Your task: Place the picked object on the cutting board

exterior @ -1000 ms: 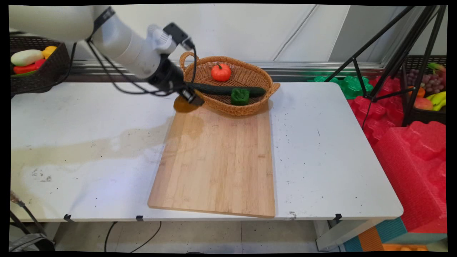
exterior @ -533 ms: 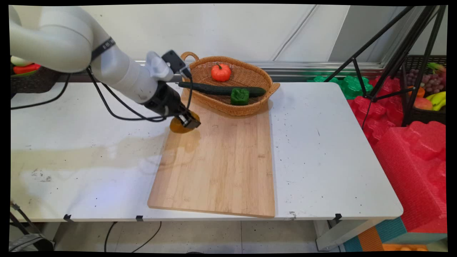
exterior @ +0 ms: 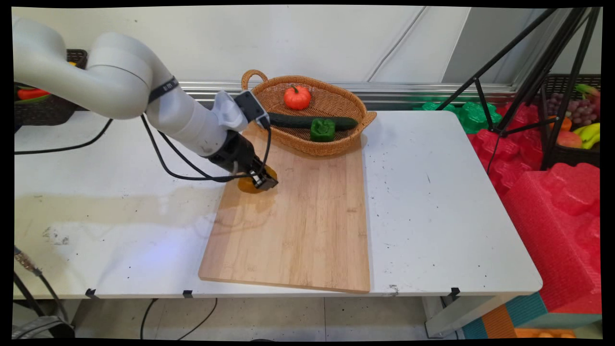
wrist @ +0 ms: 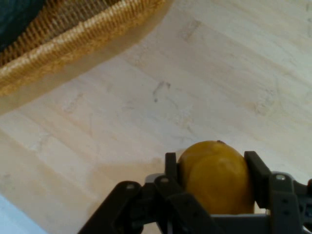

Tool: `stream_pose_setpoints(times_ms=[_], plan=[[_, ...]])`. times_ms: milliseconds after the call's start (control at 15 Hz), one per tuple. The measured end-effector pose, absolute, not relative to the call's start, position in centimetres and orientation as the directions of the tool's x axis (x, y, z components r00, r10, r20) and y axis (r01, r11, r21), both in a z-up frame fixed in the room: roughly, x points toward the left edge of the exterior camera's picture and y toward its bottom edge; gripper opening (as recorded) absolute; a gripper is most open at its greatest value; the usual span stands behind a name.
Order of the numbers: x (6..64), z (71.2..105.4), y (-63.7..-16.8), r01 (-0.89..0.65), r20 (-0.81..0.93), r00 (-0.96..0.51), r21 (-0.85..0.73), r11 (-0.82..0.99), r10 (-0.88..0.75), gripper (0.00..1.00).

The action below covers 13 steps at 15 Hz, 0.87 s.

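1. The gripper (exterior: pixel 262 180) is clenched on a yellow-orange round fruit (wrist: pixel 217 178), its 2 fingers (wrist: pixel 257 170) pressing the fruit's opposite sides.
2. The fruit (exterior: pixel 250 184) sits low over the far left part of the wooden cutting board (exterior: pixel 298 226); whether it touches the wood cannot be told.
3. The board lies on the white table (exterior: pixel 442 202), its far end touching a woven basket (exterior: pixel 336 103).
4. The basket (wrist: pixel 73 44) holds 3 things: a small orange pumpkin (exterior: pixel 297 97) toward the back, a long dark cucumber (exterior: pixel 307 121) lying across it, and a green bell pepper (exterior: pixel 322 129) just in front of the cucumber.
5. A dark basket of produce (exterior: pixel 43 108) stands at the table's far left, partly hidden by the arm.
6. Red foam pieces (exterior: pixel 552 202) lie beyond the table's right side.
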State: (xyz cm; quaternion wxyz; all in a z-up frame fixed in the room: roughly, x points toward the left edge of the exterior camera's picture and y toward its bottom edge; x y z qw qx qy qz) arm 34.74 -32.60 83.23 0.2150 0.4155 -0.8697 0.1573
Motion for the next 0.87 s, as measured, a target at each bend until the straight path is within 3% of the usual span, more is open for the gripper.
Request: stream_pose_setpoints(times_ms=[600, 667, 867], plan=[[34.0, 81.0, -33.5, -0.751, 0.481, -0.610, -0.098, 0.653, -0.630, 0.00], [34.0, 80.9, -33.6, -0.748, 0.480, -0.613, -0.099, 0.656, -0.627, 1.00], [34.0, 80.8, -33.6, -0.734, 0.482, -0.628, -0.107, 0.670, -0.611, 1.00]])
